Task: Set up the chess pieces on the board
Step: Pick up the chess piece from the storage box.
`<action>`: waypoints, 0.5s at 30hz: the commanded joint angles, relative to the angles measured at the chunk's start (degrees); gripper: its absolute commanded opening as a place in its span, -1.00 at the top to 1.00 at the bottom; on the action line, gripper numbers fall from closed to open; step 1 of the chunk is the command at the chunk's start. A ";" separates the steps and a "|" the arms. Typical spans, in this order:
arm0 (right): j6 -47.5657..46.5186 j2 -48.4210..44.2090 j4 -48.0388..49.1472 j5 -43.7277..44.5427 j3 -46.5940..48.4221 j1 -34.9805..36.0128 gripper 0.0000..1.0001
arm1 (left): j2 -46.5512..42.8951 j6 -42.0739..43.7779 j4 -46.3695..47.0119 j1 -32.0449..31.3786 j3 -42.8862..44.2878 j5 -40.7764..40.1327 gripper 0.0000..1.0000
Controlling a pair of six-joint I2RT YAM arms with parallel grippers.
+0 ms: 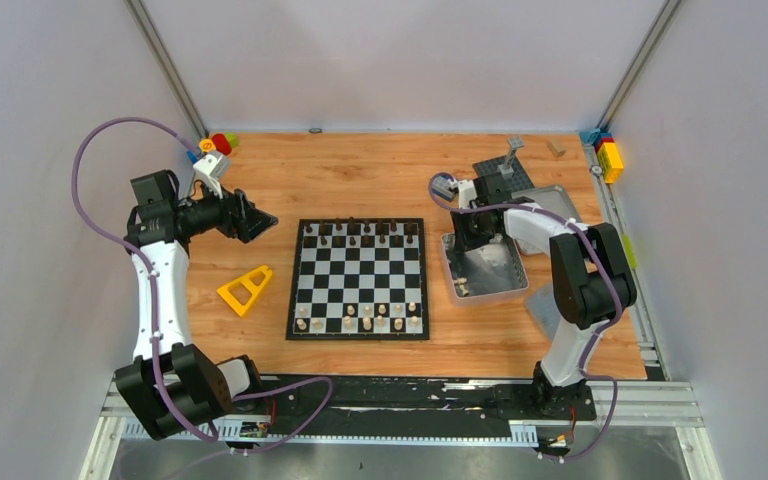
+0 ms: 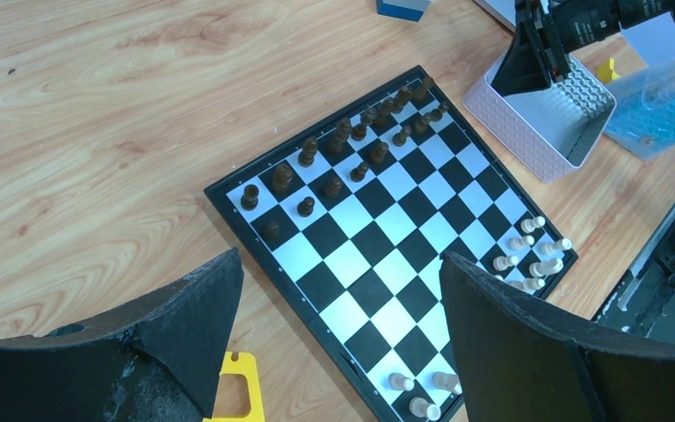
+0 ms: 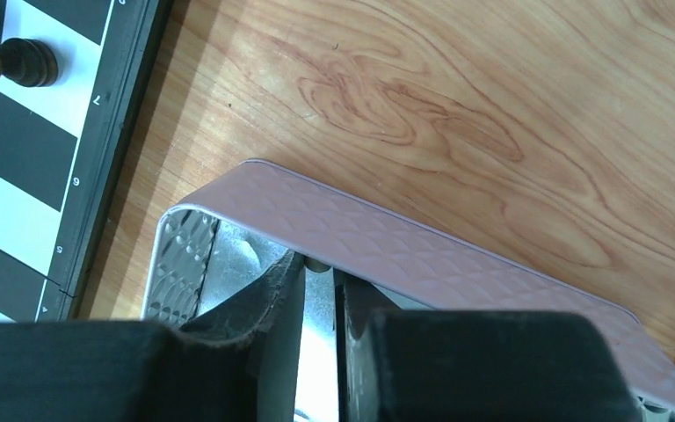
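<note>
Reaching into the tin [image 3: 422, 255] just right of the board [image 1: 358, 275], our right fingers [image 3: 255, 308] are pinched close; we cannot tell if they hold anything. Our left fingers [image 2: 185, 325] hang wide apart, left of the board. The chess pieces [image 1: 360, 318] stand along the board's near and far rows. They look light, hard and tippy, so we should pinch one gently round its thin middle.

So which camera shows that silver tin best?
The top external view: nearly the whole silver tin shows, open side up. The left wrist view catches only part of it; the right wrist view only two walls and some of the floor.
</note>
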 commanded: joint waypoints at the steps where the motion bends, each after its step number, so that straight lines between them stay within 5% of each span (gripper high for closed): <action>1: 0.00 0.18 1.55 1.40 1.68 0.30 0.74 | -0.31 -0.49 1.29 -0.30 -0.05 1.60 -0.79; 6: -1.97 -2.85 0.93 1.79 0.96 0.21 0.99 | -1.33 1.64 0.77 -0.97 -0.23 1.87 -0.79; 15: -9.21 -10.99 -4.94 -5.33 -0.93 0.07 1.00 | -1.72 5.92 -0.37 -9.82 0.21 -1.63 -0.79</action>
